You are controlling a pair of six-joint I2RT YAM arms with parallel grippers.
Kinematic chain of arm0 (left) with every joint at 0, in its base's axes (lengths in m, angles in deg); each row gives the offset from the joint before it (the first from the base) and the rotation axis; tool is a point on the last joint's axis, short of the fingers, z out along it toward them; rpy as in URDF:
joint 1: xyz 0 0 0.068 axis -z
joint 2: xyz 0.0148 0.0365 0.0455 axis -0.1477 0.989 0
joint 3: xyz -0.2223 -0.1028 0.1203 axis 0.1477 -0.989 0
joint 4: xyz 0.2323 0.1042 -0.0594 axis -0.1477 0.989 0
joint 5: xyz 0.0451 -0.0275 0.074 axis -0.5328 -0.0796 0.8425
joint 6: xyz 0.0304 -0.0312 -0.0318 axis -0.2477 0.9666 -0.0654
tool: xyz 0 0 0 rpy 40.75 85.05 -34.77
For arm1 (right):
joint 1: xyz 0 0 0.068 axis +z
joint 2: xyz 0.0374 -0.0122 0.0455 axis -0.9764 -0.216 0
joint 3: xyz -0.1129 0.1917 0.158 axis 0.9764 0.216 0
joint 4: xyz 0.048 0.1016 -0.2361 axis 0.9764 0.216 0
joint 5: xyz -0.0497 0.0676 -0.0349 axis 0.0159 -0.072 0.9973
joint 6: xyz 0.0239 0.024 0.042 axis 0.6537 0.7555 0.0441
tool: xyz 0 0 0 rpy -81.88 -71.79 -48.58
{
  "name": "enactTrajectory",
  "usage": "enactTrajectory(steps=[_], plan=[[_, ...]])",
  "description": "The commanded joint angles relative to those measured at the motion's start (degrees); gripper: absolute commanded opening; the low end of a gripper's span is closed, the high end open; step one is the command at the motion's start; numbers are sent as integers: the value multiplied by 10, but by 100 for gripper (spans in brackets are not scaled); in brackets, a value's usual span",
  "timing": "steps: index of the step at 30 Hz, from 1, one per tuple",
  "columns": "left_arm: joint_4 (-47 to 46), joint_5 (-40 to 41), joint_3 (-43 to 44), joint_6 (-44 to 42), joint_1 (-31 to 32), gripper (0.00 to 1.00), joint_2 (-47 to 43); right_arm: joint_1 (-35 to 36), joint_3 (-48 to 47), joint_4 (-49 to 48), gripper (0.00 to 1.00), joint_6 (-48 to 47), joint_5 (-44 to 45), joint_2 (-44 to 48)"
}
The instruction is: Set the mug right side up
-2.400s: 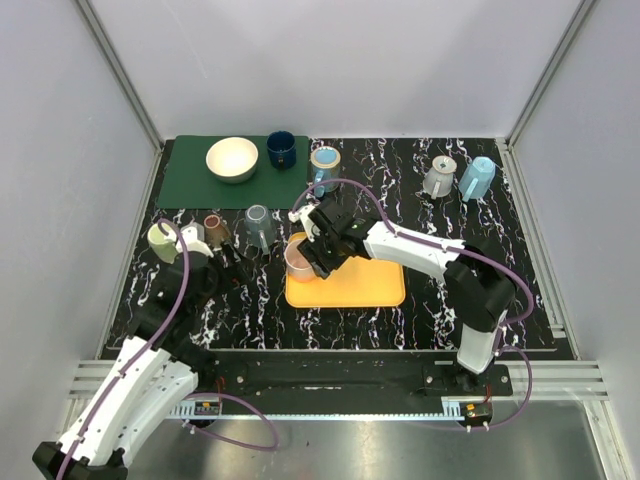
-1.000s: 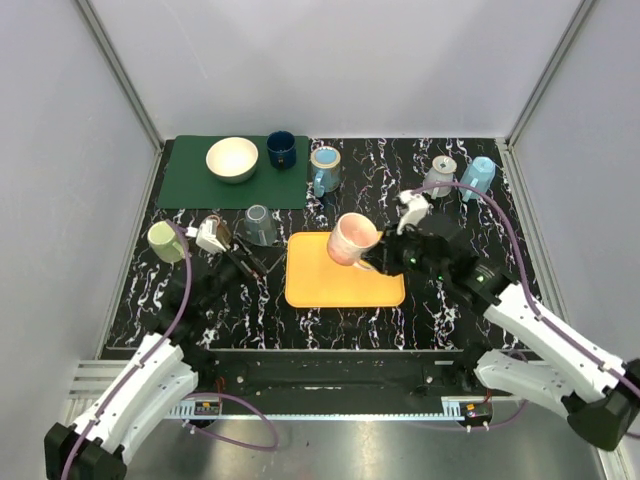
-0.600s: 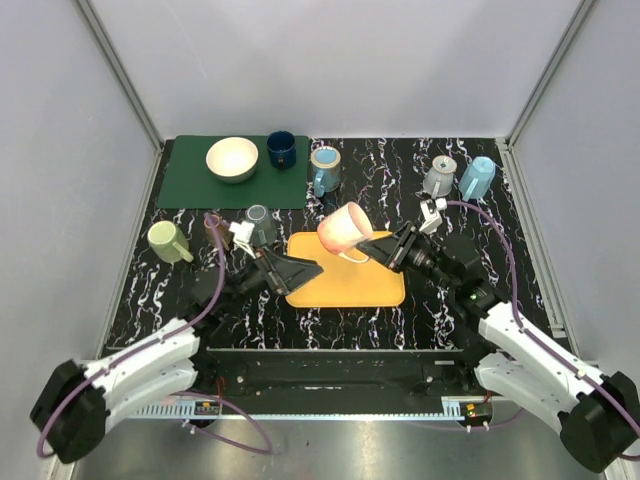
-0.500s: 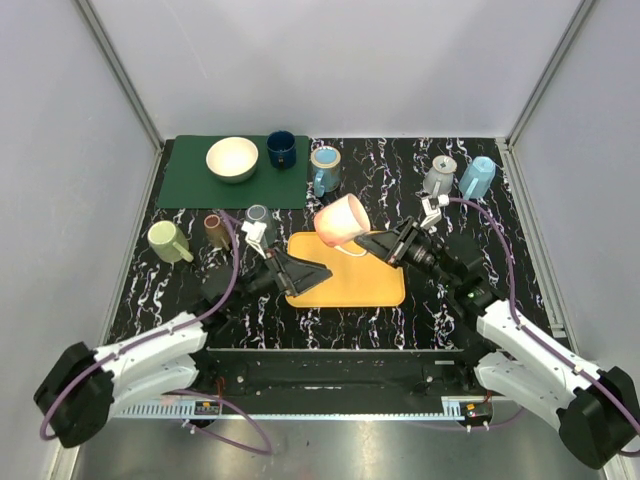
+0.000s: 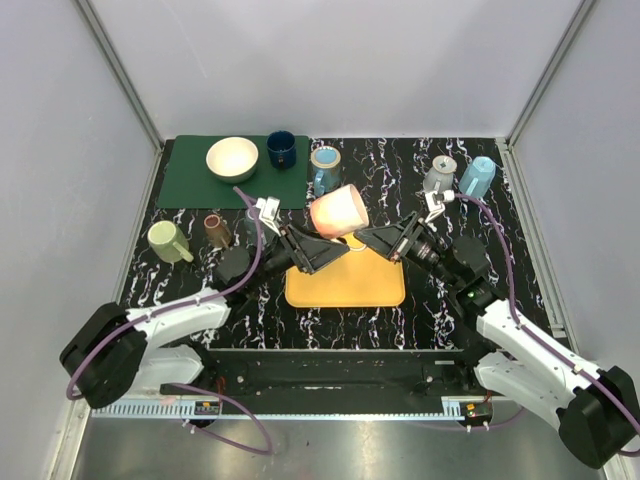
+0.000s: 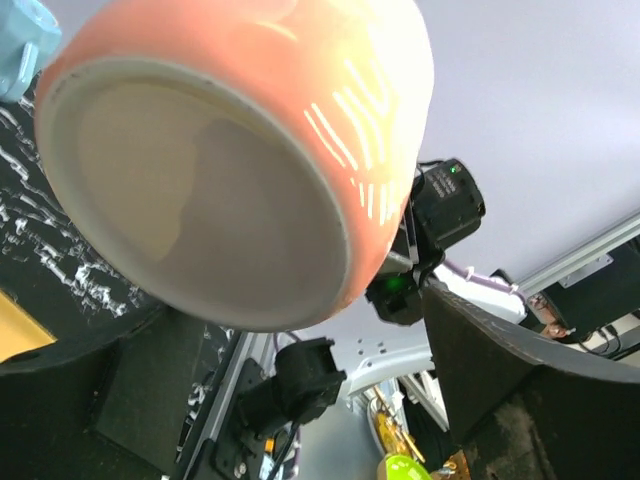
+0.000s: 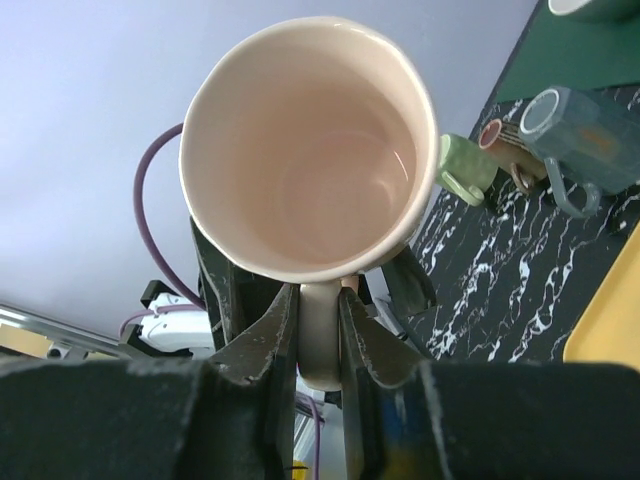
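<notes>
Pink mug [image 5: 338,212] tipped sideways, mouth facing right gripper [image 7: 318,305], handle [image 7: 320,345] apparently pinched

mug [image 7: 310,140]: glazed ceramic, glossy pink outside, smooth pale inside
right pincer [image 7: 316,300]: matt black plastic
tray [image 5: 350,288]: smooth orange plastic, matt
mat [image 5: 190,188]: matt green sheet
desk [image 5: 390,170]: smooth black top, white marbling

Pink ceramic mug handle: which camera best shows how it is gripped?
Right wrist view: the handle of the pink ceramic mug sits pinched by the right tool, just below the open rim. Top external shows the mug held aloft and tilted between both arms, its handle obscured. Left wrist shows only its base.
</notes>
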Motion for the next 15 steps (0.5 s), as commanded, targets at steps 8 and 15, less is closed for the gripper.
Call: enactTrajectory(steps=[8,15], plan=[[-153,-23,88,21,7,63,87,1,-30,-102,0,37,-24,5],[-158,-13,100,30,7,56,83,1,-26,-80,0,22,-34,9]])
